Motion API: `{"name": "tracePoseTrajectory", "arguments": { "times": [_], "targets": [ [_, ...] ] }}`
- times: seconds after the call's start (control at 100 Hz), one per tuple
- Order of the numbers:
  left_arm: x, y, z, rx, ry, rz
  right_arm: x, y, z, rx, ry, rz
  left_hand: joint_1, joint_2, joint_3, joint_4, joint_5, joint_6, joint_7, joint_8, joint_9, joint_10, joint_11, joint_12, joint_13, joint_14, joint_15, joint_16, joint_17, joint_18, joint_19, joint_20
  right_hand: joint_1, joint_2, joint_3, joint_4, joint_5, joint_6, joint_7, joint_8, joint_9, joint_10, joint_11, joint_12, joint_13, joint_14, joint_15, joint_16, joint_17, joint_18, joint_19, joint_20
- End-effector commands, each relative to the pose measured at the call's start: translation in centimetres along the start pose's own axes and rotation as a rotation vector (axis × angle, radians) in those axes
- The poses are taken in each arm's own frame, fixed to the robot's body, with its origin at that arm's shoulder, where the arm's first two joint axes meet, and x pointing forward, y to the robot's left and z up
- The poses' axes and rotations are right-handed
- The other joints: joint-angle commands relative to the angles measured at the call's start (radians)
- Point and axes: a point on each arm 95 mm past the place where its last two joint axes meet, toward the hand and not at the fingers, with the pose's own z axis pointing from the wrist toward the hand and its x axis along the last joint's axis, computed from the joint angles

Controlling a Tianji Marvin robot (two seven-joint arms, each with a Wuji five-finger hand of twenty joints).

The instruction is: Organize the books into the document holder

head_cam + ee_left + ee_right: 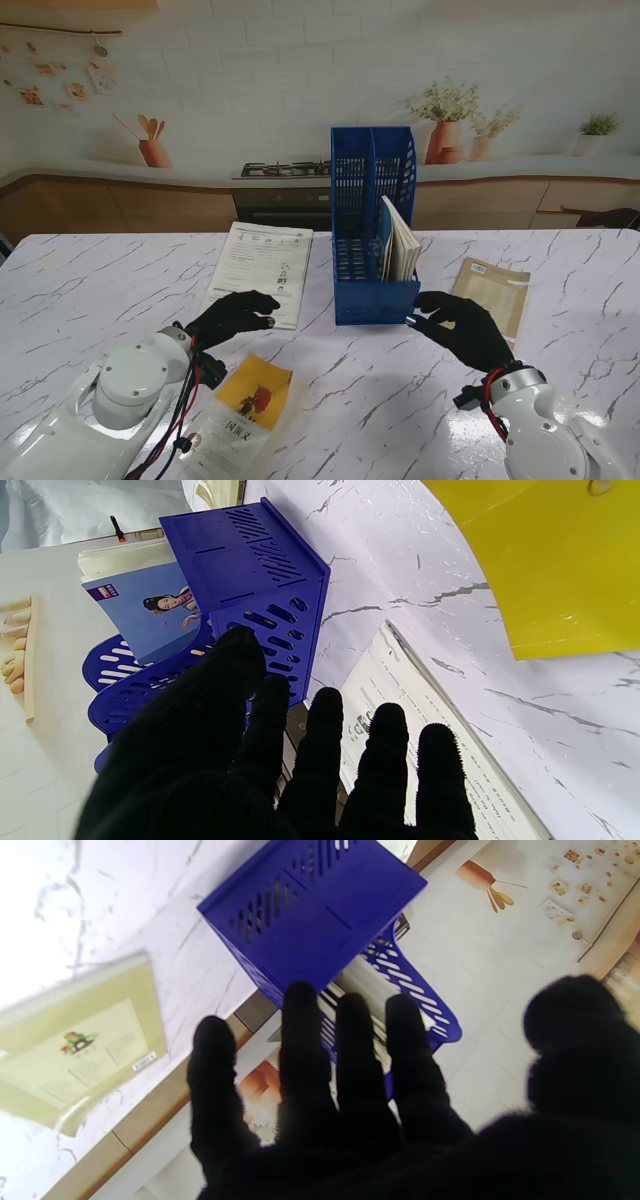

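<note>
Both hands are showing empty: our left hand (232, 317) is hovering with fingers spread over the near corner of the white document (261, 270), and our right hand (462, 327) is reaching, fingers apart, toward the blue document holder (372, 200), fingertips just beside its near right corner. We are noting books (400, 243) leaning in the holder's right compartment, mid-worktop. A yellow book (245, 410) is lying at the near edge, a tan book (493, 291) right of the holder.
</note>
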Motion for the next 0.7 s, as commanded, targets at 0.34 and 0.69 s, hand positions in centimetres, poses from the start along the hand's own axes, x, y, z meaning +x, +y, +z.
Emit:
{"name": "tracePoseTrajectory", "arguments": {
  "times": [0.34,0.69],
  "targets": [
    [-0.4,0.9,-1.5,0.029,0.049,0.039,-2.5,-2.4,0.2,0.084,-0.072,0.014,-0.057,0.125,-0.184,0.015,0.022,-0.015,0.040,0.011,0.048,-0.020,0.044,0.024,0.057,0.008,0.093,0.076,0.016,-0.018,0.090,0.058,0.023,0.002,-0.005,0.036,-0.020,-0.036,0.022,0.042,-0.008,-0.026,0.027,0.023,0.028,-0.032,0.037,0.021,0.005,-0.040,0.039,0.029],
    [-2.4,1.1,-6.8,0.120,-0.024,0.132,-2.8,-2.9,0.6,0.111,-0.092,0.029,0.069,0.117,-0.331,0.012,0.207,-0.032,0.257,-0.013,0.289,-0.021,0.157,0.067,0.280,0.019,0.314,0.168,0.174,0.023,0.318,0.112,0.018,0.012,0.035,0.035,-0.027,-0.021,0.010,0.036,-0.016,-0.019,0.028,0.022,0.021,-0.031,0.034,0.017,-0.010,-0.040,0.016,0.018]
  ]
}}
